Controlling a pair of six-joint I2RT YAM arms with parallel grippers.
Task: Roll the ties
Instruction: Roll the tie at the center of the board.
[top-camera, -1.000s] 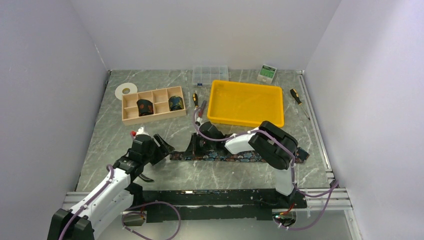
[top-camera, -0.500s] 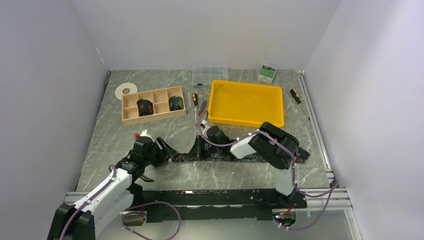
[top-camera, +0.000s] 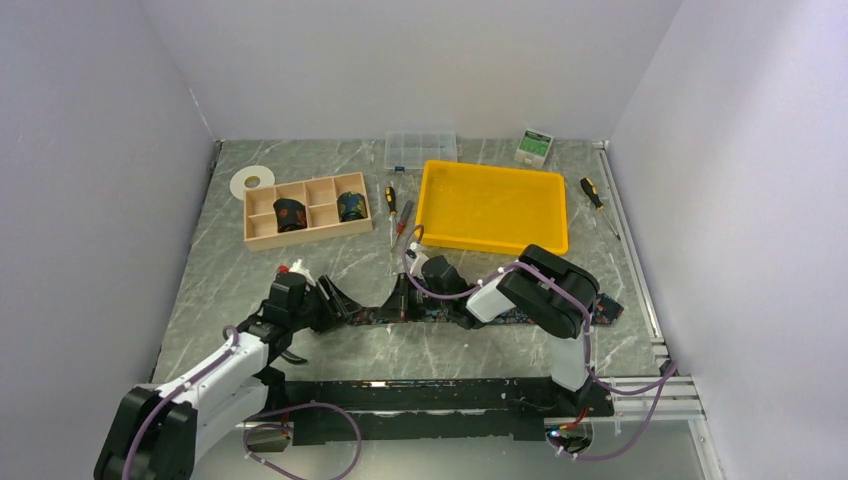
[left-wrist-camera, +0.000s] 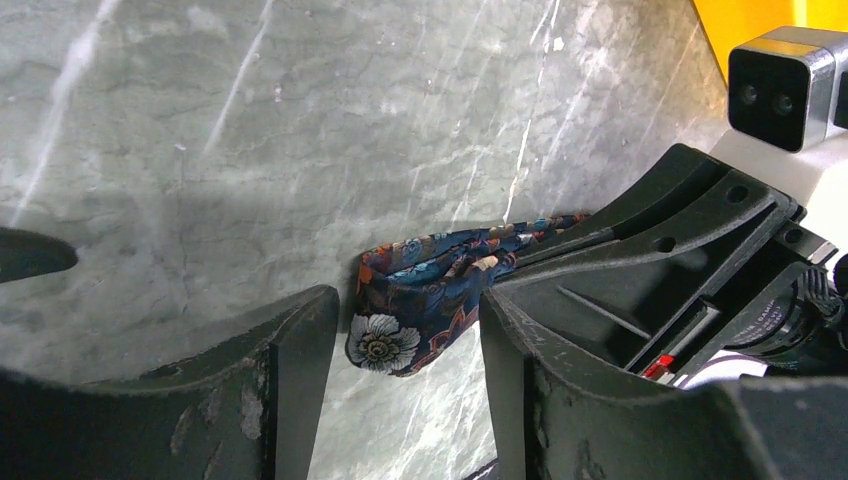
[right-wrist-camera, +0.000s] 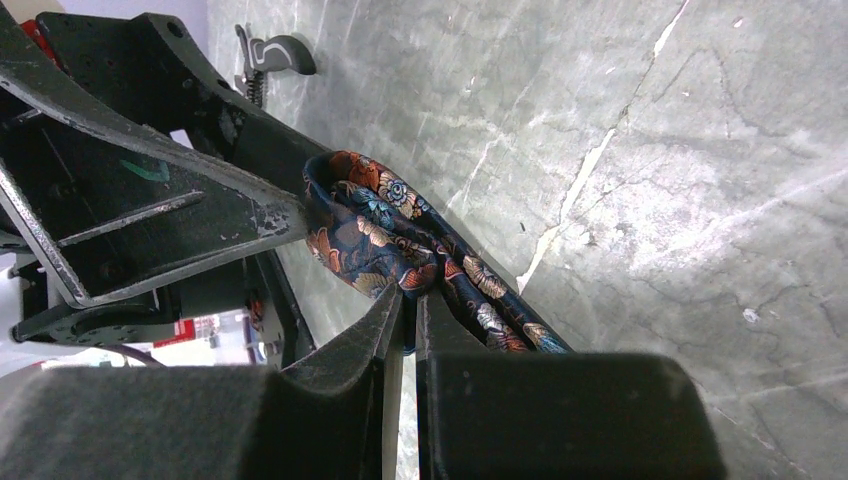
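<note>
A dark floral tie (top-camera: 520, 315) lies as a strip across the table front. Its left end is folded into a small loop (left-wrist-camera: 420, 295), also seen in the right wrist view (right-wrist-camera: 375, 235). My right gripper (top-camera: 402, 297) is shut on the tie near that loop, fingers pinching the fabric (right-wrist-camera: 410, 300). My left gripper (top-camera: 340, 300) is open, its fingers either side of the folded end (left-wrist-camera: 405, 320), not touching it. Two rolled ties (top-camera: 290, 213) (top-camera: 350, 206) sit in the wooden divider box (top-camera: 262, 235).
A yellow tray (top-camera: 493, 235) stands behind the right arm. Screwdrivers (top-camera: 392, 200) (top-camera: 592, 193) lie beside it. A clear organiser (top-camera: 421, 147), a small box (top-camera: 534, 147) and a tape roll (top-camera: 251, 181) are at the back. Pliers (right-wrist-camera: 270, 55) lie near the left arm.
My right gripper has drawn the tie's left end slightly rightward. My left gripper has advanced to the right toward that folded end.
</note>
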